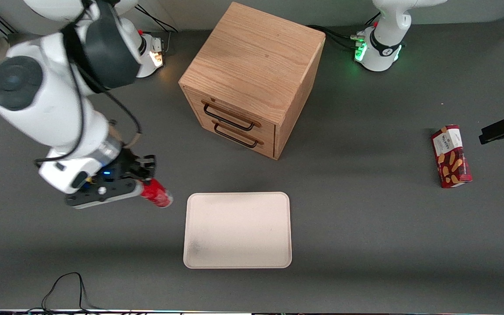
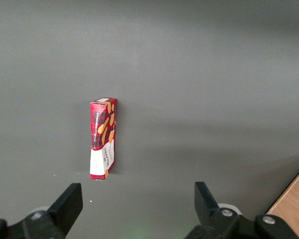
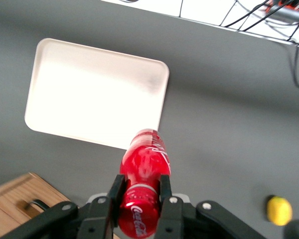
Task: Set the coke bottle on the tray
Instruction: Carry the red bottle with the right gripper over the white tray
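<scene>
Grey tabletop, front view: my gripper (image 1: 146,180) clamps the coke bottle (image 1: 156,194) above the table, just beside the tray (image 1: 237,258), toward the working arm's end; wooden drawer cabinet (image 1: 252,78) farther back. Left wrist view: snack box (image 2: 103,138). Right wrist view: fingers (image 3: 164,189) pinch the bottle; lemon (image 3: 279,210) nearby.

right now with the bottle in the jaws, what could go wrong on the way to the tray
The right arm's gripper, beside the large cream-white tray toward the working arm's end, clamps the slim glossy red coke bottle at one end only, so it might pivot or slip out. Its free end might clip the low rim. Released lying down, the round bottle might roll off.
</scene>
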